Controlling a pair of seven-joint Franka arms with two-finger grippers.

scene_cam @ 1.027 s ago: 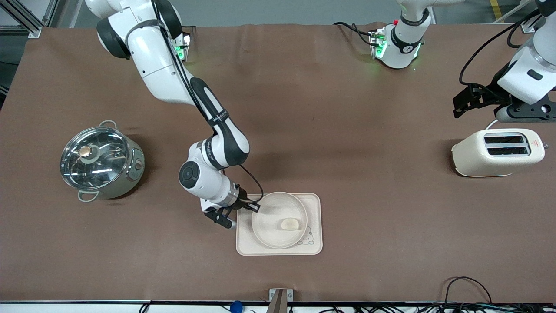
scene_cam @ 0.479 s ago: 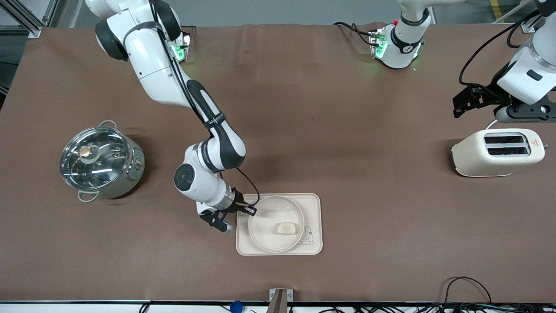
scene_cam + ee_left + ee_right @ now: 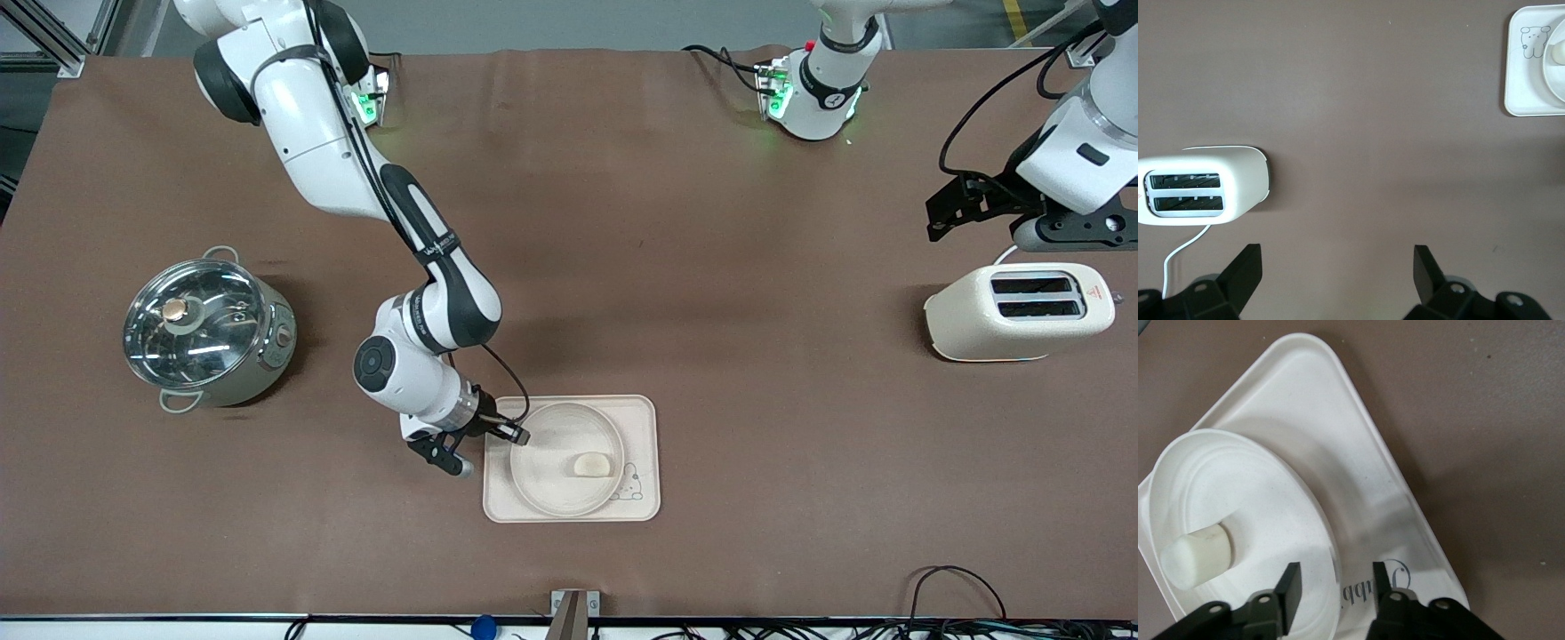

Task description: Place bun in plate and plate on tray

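Observation:
The bun (image 3: 591,464) lies in the round plate (image 3: 533,480), and the plate rests on the Rabbit tray (image 3: 645,418), near the table's front-camera edge. My right gripper (image 3: 514,436) is low at the plate's edge toward the right arm's end of the table. In the right wrist view the right gripper (image 3: 1336,577) is open, its jaws standing apart on either side of the plate's rim (image 3: 1328,540), one over the plate and one over the tray (image 3: 1338,440). The bun (image 3: 1197,557) sits inside. My left gripper (image 3: 947,213) waits, open and empty (image 3: 1338,257), above the table by the toaster.
A cream toaster (image 3: 1018,311) stands at the left arm's end of the table and shows in the left wrist view (image 3: 1201,190). A steel pot with a glass lid (image 3: 209,333) stands at the right arm's end. Brown cloth covers the table.
The plate with the bun has shifted slightly toward the right arm's end and the front camera, settling on the tray. The right gripper moved with it. The left arm has not moved.

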